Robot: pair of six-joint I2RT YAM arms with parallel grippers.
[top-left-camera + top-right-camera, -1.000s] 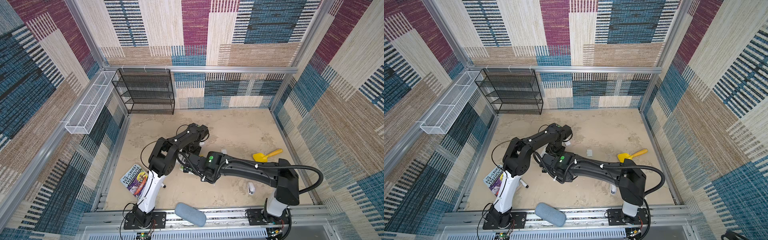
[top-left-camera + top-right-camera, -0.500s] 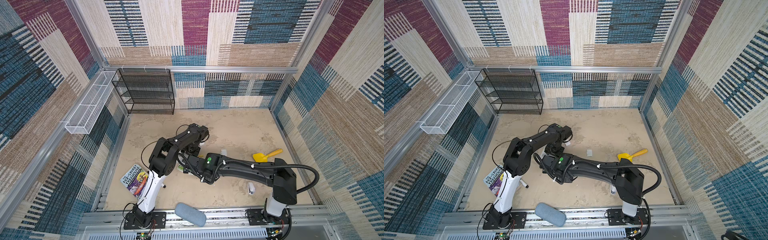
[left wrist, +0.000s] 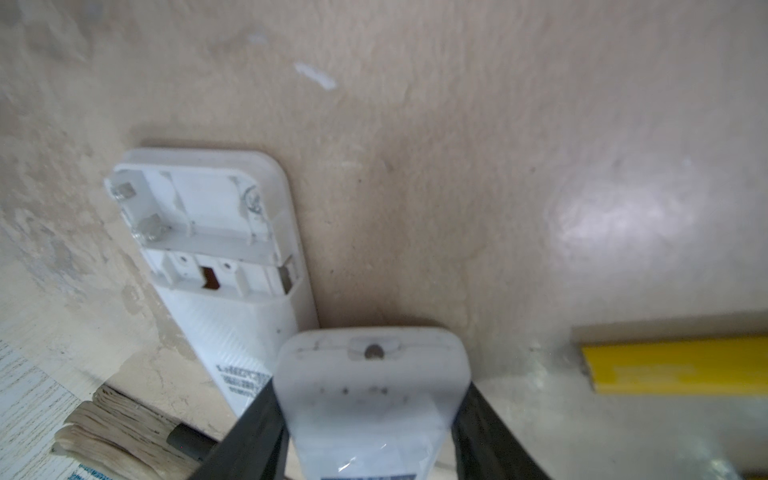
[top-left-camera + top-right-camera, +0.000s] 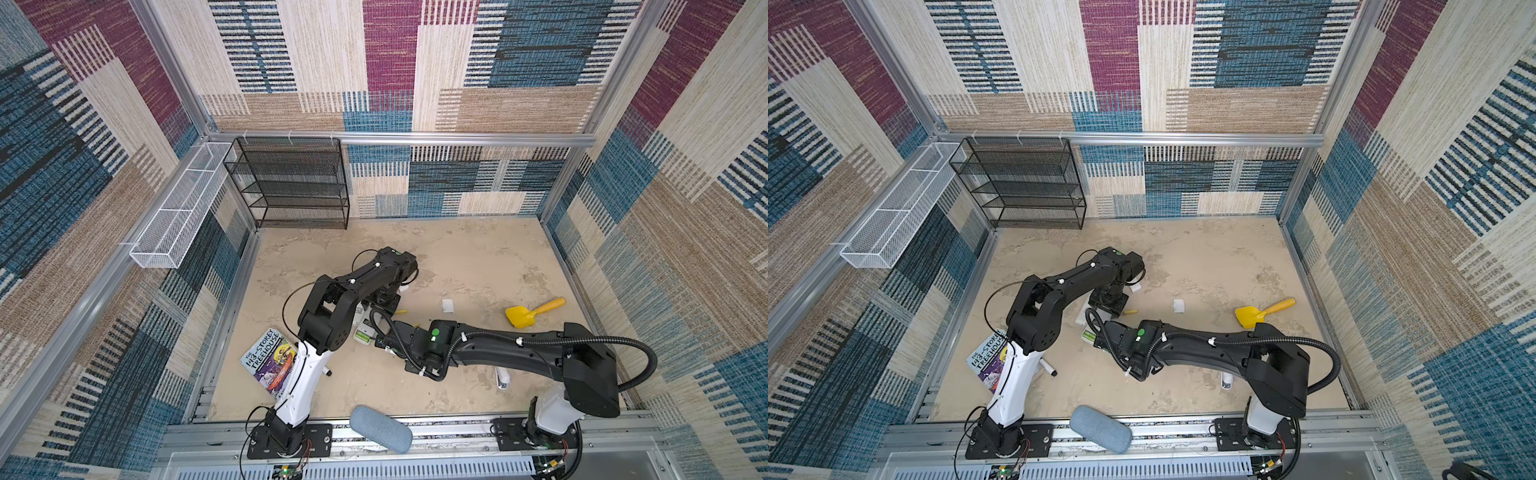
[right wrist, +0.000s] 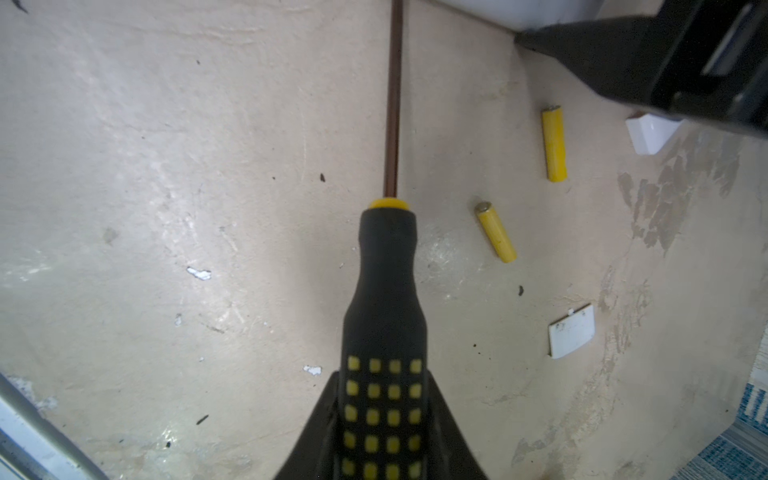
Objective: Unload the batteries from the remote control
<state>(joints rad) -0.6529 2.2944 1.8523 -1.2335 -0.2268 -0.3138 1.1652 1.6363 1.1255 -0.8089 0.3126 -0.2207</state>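
Observation:
My left gripper (image 3: pixel 370 415) is shut on the end of a white remote control (image 3: pixel 372 386). A second white remote (image 3: pixel 208 232) lies beside it, its open battery bay bare. In both top views the left gripper (image 4: pixel 384 299) points down at the remotes (image 4: pixel 360 320); one end holds yellow-green batteries (image 4: pixel 362 334) (image 4: pixel 1089 336). Two yellow batteries (image 5: pixel 555 143) (image 5: pixel 496 232) lie loose on the floor; one shows in a top view (image 4: pixel 401 311). My right gripper (image 5: pixel 384 386) is shut on a black-and-yellow screwdriver (image 5: pixel 386 291), its shaft pointing away over bare floor.
A white battery cover (image 5: pixel 571 330) (image 4: pixel 447 305) lies right of the batteries. A yellow scoop (image 4: pixel 530 313), a book (image 4: pixel 270 361), a blue-grey pouch (image 4: pixel 380 428) and a small white object (image 4: pixel 503 376) lie around. A black mesh shelf (image 4: pixel 291 183) and a white wire basket (image 4: pixel 178 212) stand at the back left.
My right arm has come down a little and turned with the screwdriver. The left arm and its remote have stayed put.

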